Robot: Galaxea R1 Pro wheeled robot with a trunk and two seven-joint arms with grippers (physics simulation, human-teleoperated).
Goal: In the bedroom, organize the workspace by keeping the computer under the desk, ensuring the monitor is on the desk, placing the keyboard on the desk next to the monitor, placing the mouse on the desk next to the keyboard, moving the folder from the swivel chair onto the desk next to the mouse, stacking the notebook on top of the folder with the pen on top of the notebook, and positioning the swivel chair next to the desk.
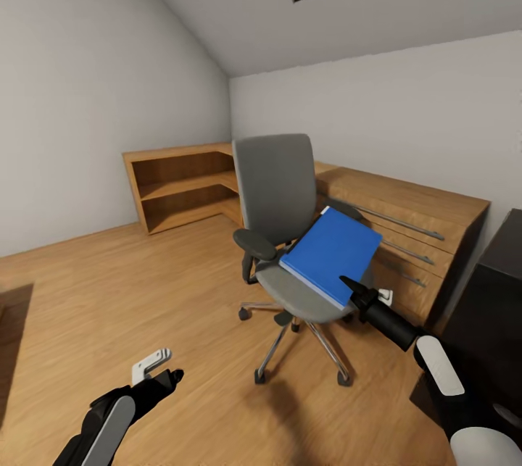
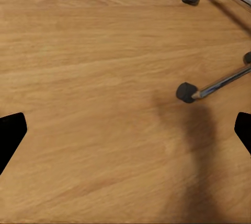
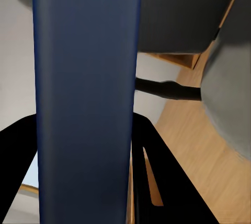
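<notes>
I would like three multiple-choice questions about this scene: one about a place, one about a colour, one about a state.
1. Where is the folder?
A. On the floor
B. In the right claw, above the swivel chair
C. Inside the wooden shelf

2. What colour is the folder?
A. Blue
B. Red
C. Green

3. What state is the left claw in?
A. Shut on a pen
B. Shut on the chair leg
C. Open above the floor

Answers: 1 B, it is held tilted over the seat. 2 A, its cover is bright blue. 3 C, its fingers stand far apart.
</notes>
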